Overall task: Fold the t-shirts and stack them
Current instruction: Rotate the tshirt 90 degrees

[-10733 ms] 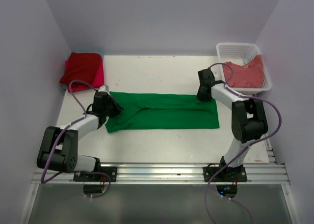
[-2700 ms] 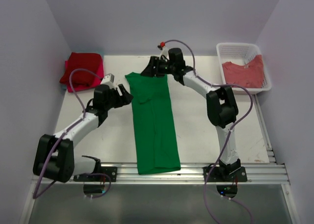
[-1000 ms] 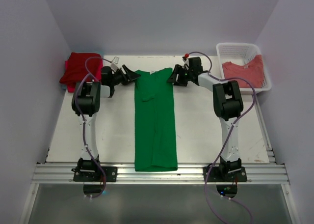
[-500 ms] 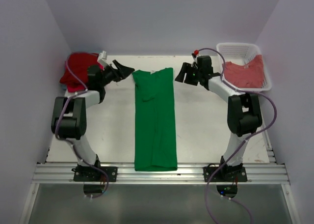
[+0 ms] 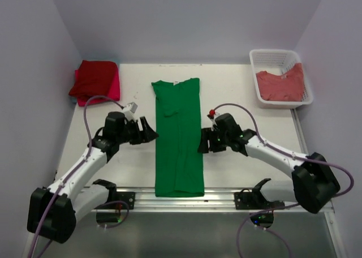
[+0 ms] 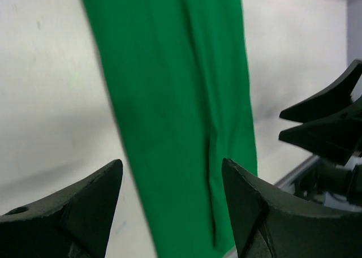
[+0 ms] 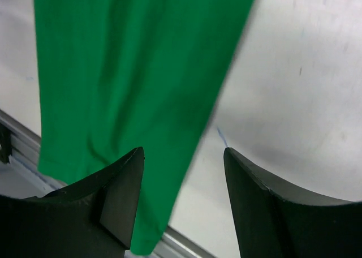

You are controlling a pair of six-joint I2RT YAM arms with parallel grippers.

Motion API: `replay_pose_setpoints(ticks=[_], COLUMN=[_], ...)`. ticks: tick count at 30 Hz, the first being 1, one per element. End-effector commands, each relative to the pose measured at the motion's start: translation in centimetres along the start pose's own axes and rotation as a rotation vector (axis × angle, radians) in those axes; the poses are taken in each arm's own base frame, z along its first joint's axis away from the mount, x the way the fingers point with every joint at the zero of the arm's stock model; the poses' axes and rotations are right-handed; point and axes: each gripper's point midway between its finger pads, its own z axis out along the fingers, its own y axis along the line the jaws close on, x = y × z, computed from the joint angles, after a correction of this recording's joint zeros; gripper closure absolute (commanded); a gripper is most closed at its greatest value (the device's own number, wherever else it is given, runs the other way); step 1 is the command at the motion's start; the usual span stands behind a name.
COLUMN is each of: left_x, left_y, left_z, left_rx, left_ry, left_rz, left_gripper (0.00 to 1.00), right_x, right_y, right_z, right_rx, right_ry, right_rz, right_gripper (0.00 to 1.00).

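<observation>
A green t-shirt (image 5: 178, 136) lies flat in the middle of the white table (image 5: 237, 99). It is folded into one long, thin strip. One end is near the back wall. The other end reaches the metal rail (image 5: 186, 200) at the front, between the two arm bases.

The left gripper (image 5: 151, 134) is low, just beside the left edge of the strip. Its two black fingers (image 6: 93, 210) are spread apart and there is nothing between them. It is not holding the shirt.

The right gripper (image 5: 202, 144) is low, just beside the right edge of the strip, across from the left one. Its fingers (image 7: 113, 204) are spread apart too, and it holds nothing. From its wrist camera, the green cloth sits under the left finger and bare table under the right one.

Some red t-shirts (image 5: 95, 80) sit folded in a pile in the back left corner. A salmon-red t-shirt (image 5: 280, 85) lies in the white basket (image 5: 271, 53) in the back right corner.
</observation>
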Motion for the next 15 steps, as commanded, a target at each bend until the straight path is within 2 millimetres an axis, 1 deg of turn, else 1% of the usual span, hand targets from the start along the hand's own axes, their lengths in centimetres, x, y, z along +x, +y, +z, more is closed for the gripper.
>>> replay_pose_setpoints(ticks=[1, 2, 3, 4, 5, 6, 7, 8, 10, 13, 14, 15], left_x=[6.7, 8.5, 9.3, 9.7, 10.2, 11.4, 11.8, 12.8, 13.5, 15.2, 16.2, 16.8], left_y=[1.7, 0.5, -0.1, -0.6, -0.5, -0.6, -0.9, -1.1, -1.7, -1.2, -0.8, -0.7], left_z=[-3.1, -3.5, -3.8, -4.3, -4.7, -5.2, -5.5, -5.8, -6.2, -6.7, -6.8, -6.9], left_rx=[-0.110, -0.079, -0.058, -0.046, -0.064, -0.071, -0.061, -0.045, -0.024, -0.057, -0.071, -0.069], left_ry=[0.185, 0.236, 0.262, 0.276, 0.291, 0.331, 0.343, 0.378, 0.397, 0.452, 0.482, 0.500], left_rz=[-0.081, -0.113, -0.118, -0.122, -0.133, -0.150, -0.162, -0.186, -0.219, -0.234, -0.248, -0.259], left_gripper=[0.26, 0.27, 0.27, 0.27, 0.27, 0.27, 0.27, 0.28, 0.29, 0.29, 0.29, 0.29], right_x=[4.1, 5.2, 5.2, 6.4, 6.7, 6.8, 7.3, 7.6, 8.4, 10.1, 10.5, 11.5], right_y=[0.1, 0.4, 0.8, 0.3, 0.5, 0.6, 0.6, 0.8, 0.9, 1.2, 1.4, 1.4], right_z=[-1.8, -2.2, -3.2, -3.7, -4.1, -4.7, -5.1, -5.3, -5.3, -4.8, -4.7, -4.5], right_rx=[0.003, -0.002, -0.014, 0.008, 0.005, -0.006, -0.007, -0.020, -0.023, -0.039, -0.048, -0.059], right_ry=[0.058, 0.076, 0.051, 0.077, 0.078, 0.068, 0.079, 0.094, 0.126, 0.198, 0.214, 0.246], right_rz=[0.100, 0.093, 0.091, 0.099, 0.110, 0.112, 0.120, 0.135, 0.156, 0.185, 0.192, 0.207], right_gripper=[0.38, 0.39, 0.39, 0.39, 0.39, 0.39, 0.39, 0.39, 0.39, 0.40, 0.40, 0.40])
